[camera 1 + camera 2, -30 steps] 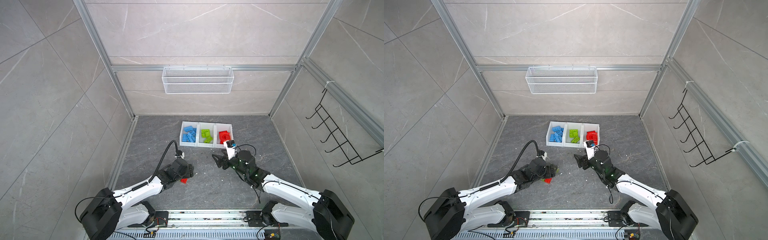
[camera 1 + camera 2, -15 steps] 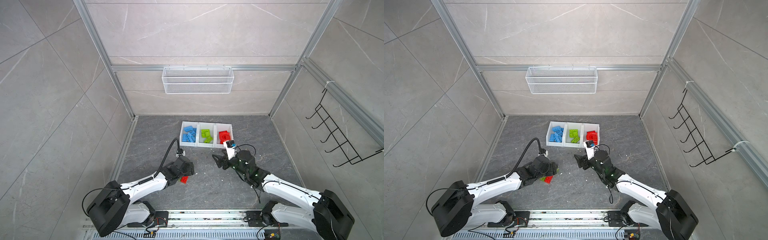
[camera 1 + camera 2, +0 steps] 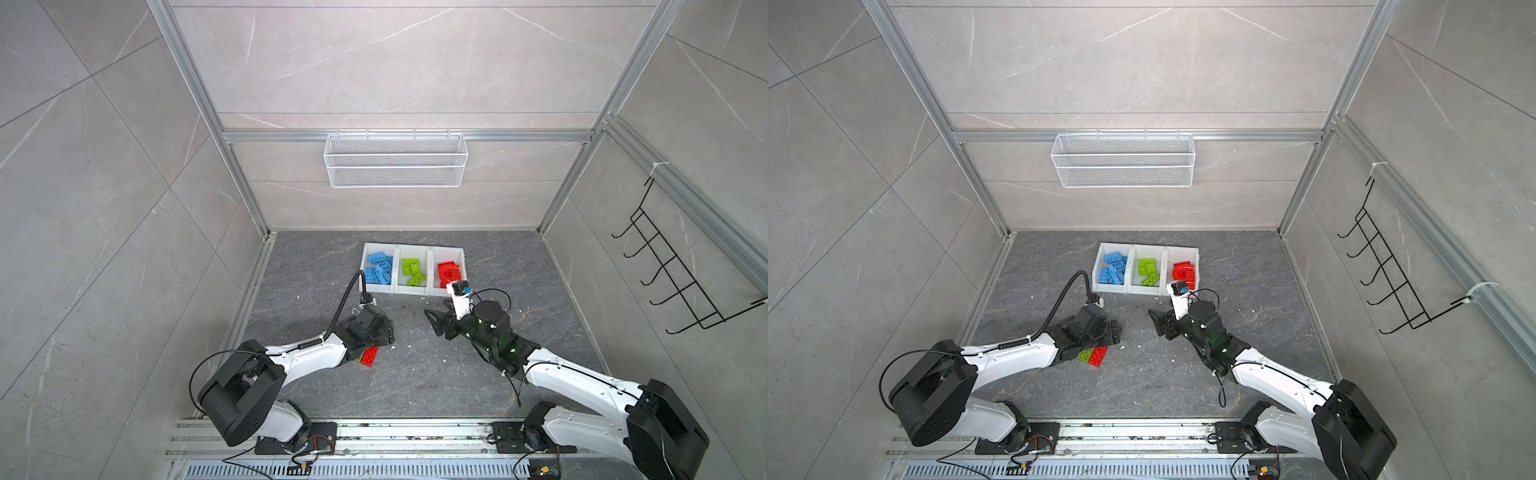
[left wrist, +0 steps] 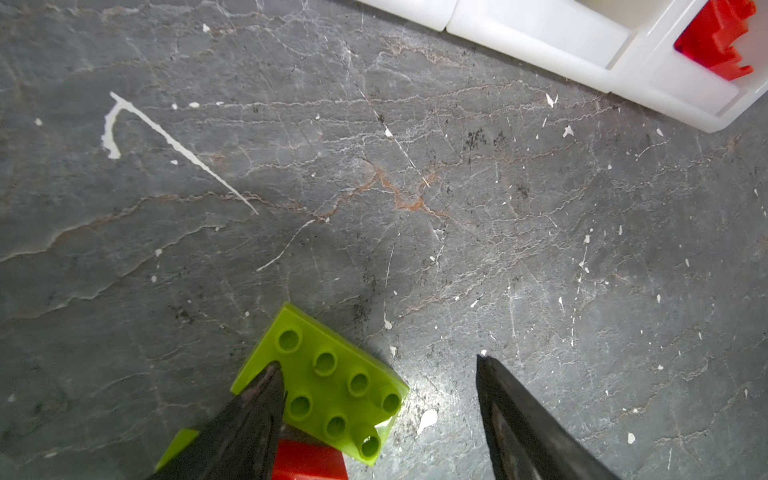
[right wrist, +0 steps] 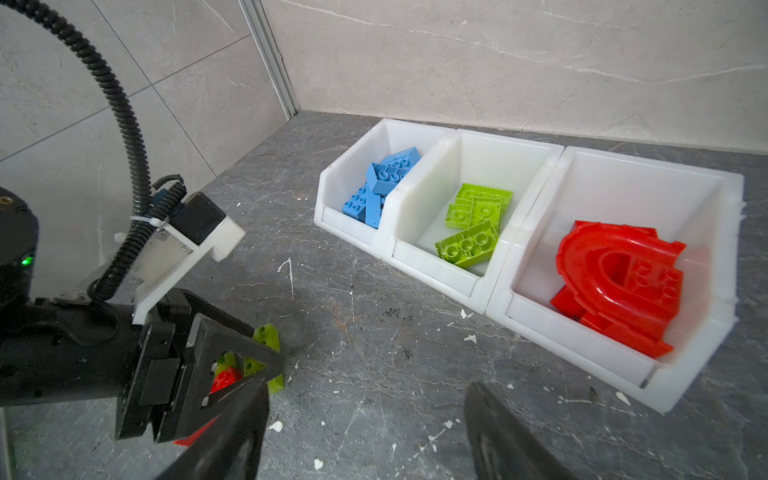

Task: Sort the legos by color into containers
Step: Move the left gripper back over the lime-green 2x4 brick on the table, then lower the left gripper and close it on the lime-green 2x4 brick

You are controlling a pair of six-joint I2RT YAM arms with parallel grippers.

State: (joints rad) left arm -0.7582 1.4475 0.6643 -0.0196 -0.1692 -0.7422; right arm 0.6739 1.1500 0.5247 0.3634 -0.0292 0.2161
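A: The lime brick (image 4: 332, 386) & red brick (image 4: 307, 461) lie side by side on the counter (image 4: 374, 187), approx 7 o'clock of the containers (image 5: 432, 270). Neither has shifted.
B: Our left tool (image 4: 378, 362) crept toward 12 o'clock over them. It's released, jaws apart, partly above the lime one, nothing grasped.
A: Our right tool (image 3: 434, 322), at their 3 o'clock, is released too, empty, hasn't budged.
B: So we're prob. lining up the lime pick; only stragglers left.
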